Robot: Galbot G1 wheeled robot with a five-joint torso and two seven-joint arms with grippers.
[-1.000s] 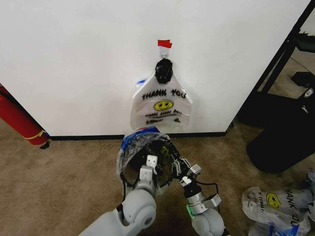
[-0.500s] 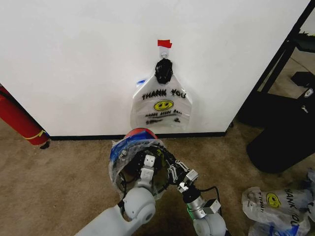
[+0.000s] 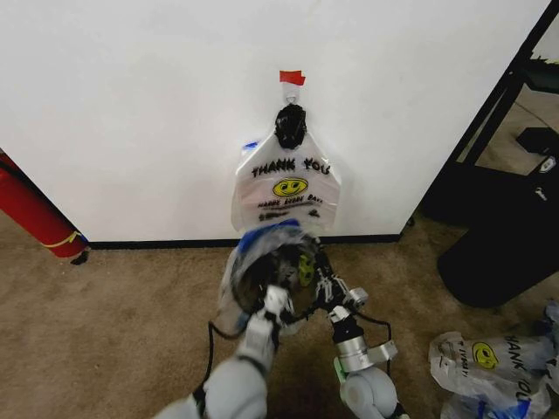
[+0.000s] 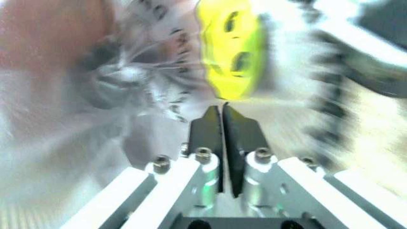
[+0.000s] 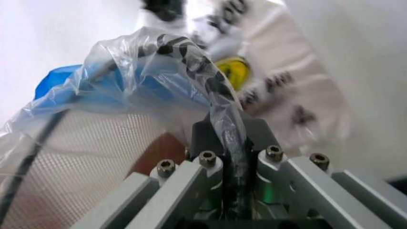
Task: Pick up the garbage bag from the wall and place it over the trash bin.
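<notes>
A garbage bag (image 3: 247, 272) of thin clear plastic with a blue-tinted edge is wrapped around the black mesh trash bin (image 3: 281, 262), on the carpet just below the wall (image 3: 131, 105). My left gripper (image 3: 276, 298) is just opening at the bag's near side; the left wrist view shows its black fingers (image 4: 210, 126) slightly parted beside the yellow smiley (image 4: 232, 45). My right gripper (image 3: 325, 281) pinches a twisted strand of the bag (image 5: 224, 119) at the bin's right side. The bin's mesh (image 5: 76, 157) shows through the plastic.
Another "THANK YOU" bag (image 3: 286, 188) hangs from a wall hook under a red tape strip (image 3: 292, 77). A red cylinder (image 3: 35, 214) leans at the left. Black furniture (image 3: 502, 227) stands at the right, with loose bags (image 3: 489, 362) on the carpet.
The bag-covered bin has shifted right and toward the wall with both grippers. Its red base, seen at the top half a second ago, is hidden now. The left arm has risen higher.
</notes>
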